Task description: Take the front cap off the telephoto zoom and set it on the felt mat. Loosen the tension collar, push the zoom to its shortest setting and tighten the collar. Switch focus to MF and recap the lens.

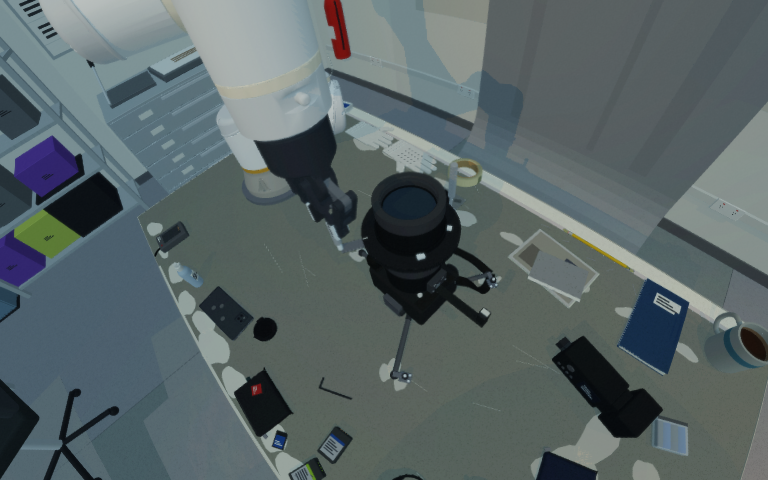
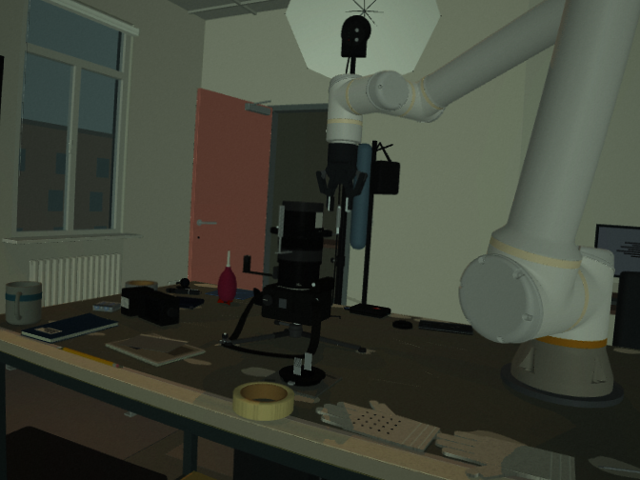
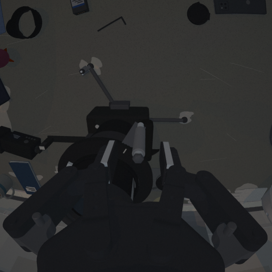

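The telephoto zoom stands upright on a camera body on a small tripod in the middle of the table, its front glass uncapped and facing up. A round black cap lies on the table to the left, beside a dark rectangular device. My gripper hangs just beside the upper barrel of the lens, open and empty. In the wrist camera a grey knob or lever on the lens side lies between my fingers.
Behind the lens, a tape roll and gloves lie near the table's back edge. A second camera body, a notebook, a mug and a tray sit to the right. A hex key and memory cards lie in front.
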Robot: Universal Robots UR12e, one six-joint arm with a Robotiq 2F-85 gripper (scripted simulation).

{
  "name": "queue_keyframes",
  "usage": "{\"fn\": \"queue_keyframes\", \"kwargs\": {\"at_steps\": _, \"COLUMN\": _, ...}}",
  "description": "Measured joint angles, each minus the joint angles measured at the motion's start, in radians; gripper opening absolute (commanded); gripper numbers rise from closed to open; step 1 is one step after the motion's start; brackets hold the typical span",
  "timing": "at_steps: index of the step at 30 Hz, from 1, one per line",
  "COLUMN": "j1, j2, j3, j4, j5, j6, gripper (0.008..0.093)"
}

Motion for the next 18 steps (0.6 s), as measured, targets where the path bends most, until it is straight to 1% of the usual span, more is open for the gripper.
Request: {"fn": "queue_keyframes", "kwargs": {"at_steps": 18, "j1": 0.0, "j2": 0.015, "j3": 0.029, "j4": -0.043, "j5": 0.0, "j6": 0.0, "gripper": 0.048}}
